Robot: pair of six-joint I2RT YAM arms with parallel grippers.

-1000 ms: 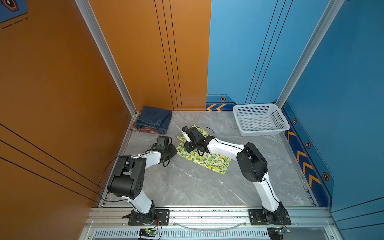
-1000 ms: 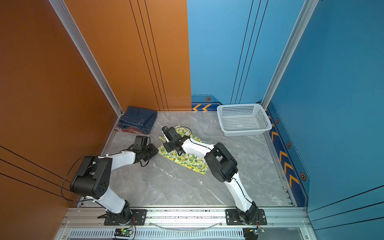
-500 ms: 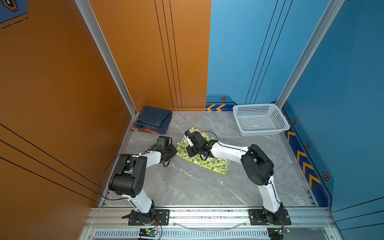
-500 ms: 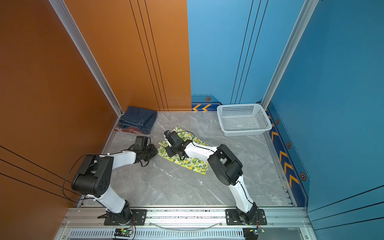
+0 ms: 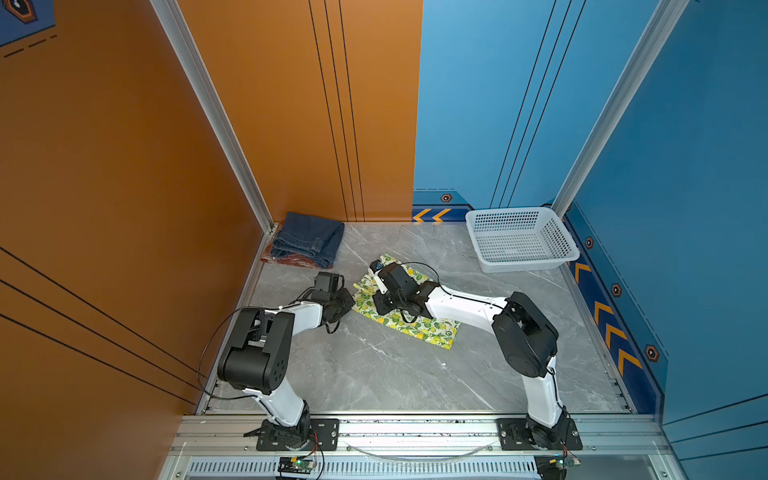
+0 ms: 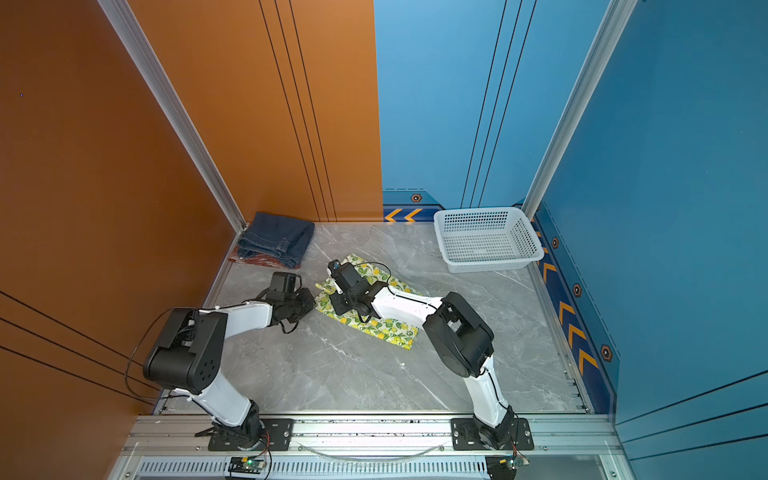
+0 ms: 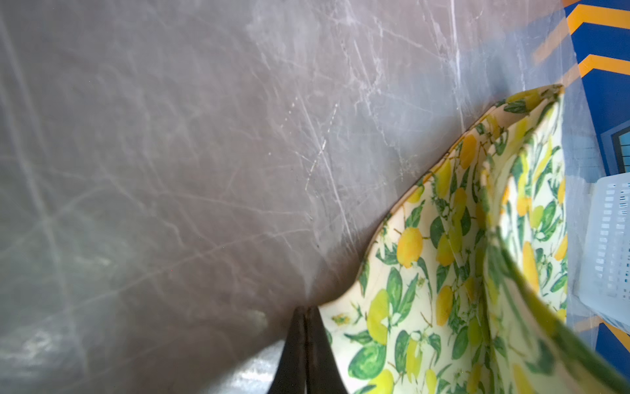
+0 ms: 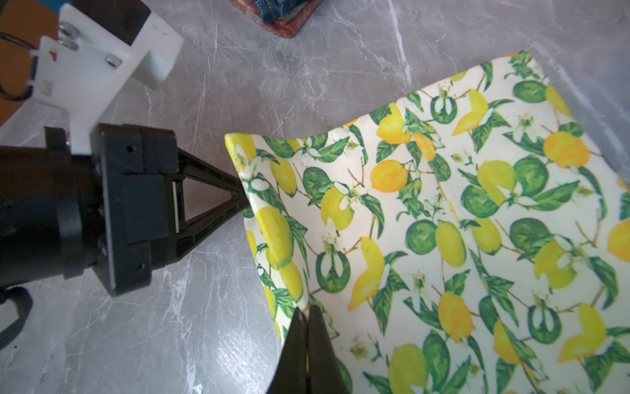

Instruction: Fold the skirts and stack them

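Observation:
The white lemon-print skirt [image 5: 428, 330] [image 6: 390, 332] lies on the grey marbled floor mid-scene, its left edge raised. My left gripper [image 5: 351, 301] [image 6: 313, 301] [image 7: 306, 312] is shut on that left edge; the right wrist view shows its tip [image 8: 240, 201] pinching the cloth [image 8: 477, 204]. My right gripper [image 5: 376, 307] [image 6: 336, 307] [image 8: 308, 310] is shut on the same edge a little farther right, with a fold of cloth between its fingers. The folded denim skirt [image 5: 309, 241] [image 6: 276, 239] rests on the plaid skirt [image 5: 291, 261] [image 6: 253, 262] in the back left corner.
A white perforated basket [image 5: 519, 239] [image 6: 486, 239] stands at the back right by the blue wall. Orange wall panels close the left side. Both arm bases sit on the metal rail at the front edge.
My left gripper has closed at the lemon skirt's left edge. The right gripper kept its grip and shifted slightly, and its elbow swung to the right.

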